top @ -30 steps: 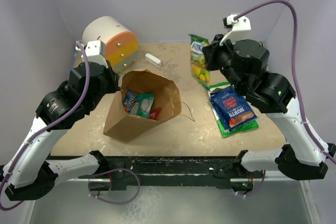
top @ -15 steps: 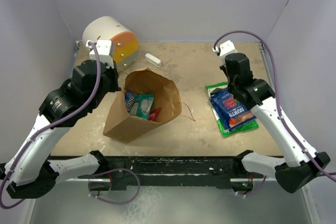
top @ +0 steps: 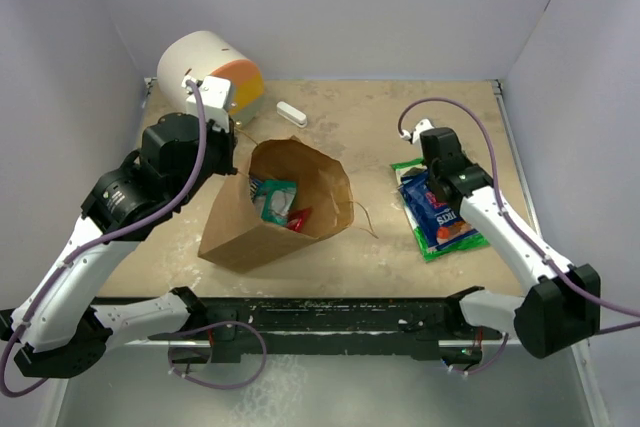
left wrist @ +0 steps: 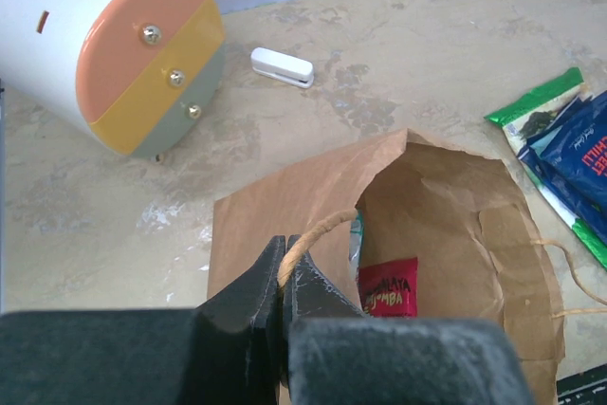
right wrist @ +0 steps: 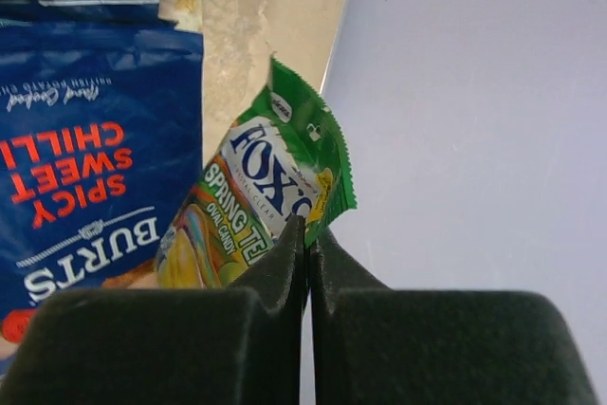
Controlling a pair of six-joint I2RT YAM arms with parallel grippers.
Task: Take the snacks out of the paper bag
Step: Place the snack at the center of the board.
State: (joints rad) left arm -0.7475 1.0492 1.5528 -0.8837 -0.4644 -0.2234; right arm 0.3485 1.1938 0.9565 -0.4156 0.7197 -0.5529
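Observation:
The brown paper bag (top: 285, 209) stands upright mid-table, mouth facing the camera. My left gripper (left wrist: 285, 244) is shut on its twisted handle (left wrist: 321, 230) at the mouth's left rim. Inside the bag are a teal-and-white packet (top: 274, 197) and a red packet (left wrist: 387, 286). My right gripper (right wrist: 305, 227) is shut on the edge of a green candy packet (right wrist: 261, 192), low over the blue-white pouch (top: 442, 215). That pouch rests on the large green chip bag (top: 458, 244). The right arm hides the candy packet in the top view.
A white-and-orange cylinder (top: 212, 72) lies at the back left, with a small white bar (top: 291, 114) beside it. The bag's other handle (top: 362, 217) sticks out from the rim to its right. Lilac walls close in the back and both sides.
My right arm has swung down from a raised pose, carrying the green candy packet low over the blue pouch. My left gripper has pulled the handle slightly right, shifting the bag's mouth.

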